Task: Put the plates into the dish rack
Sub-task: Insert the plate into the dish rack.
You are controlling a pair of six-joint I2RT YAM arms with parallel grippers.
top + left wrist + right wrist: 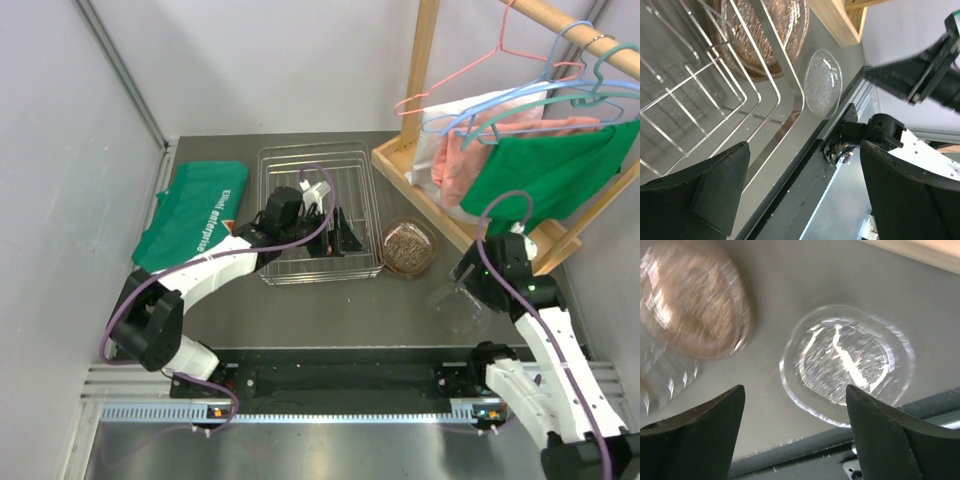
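The dish rack (290, 170) sits mid-bench, a brown plate (408, 248) flat on the bench (330, 315) just beside it at 3 o'clock and a clear plate (462, 308) at the brown one's 5 o'clock. The left hand (335, 232) hovers over the rack, fingers wide and empty; the right hand (468, 268) hangs above the clear plate, likewise wide, gripping nothing. At the rack's 9 o'clock lies a green bag (195, 212) lettered "enterprise" in white.

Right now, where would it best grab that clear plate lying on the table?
Its rim. The clear plate lies flat on the table, so its faces cannot be squeezed. The open right pincer hangs above it; probably best to come straight down, one finger either side of the rim nearest the table's front edge.
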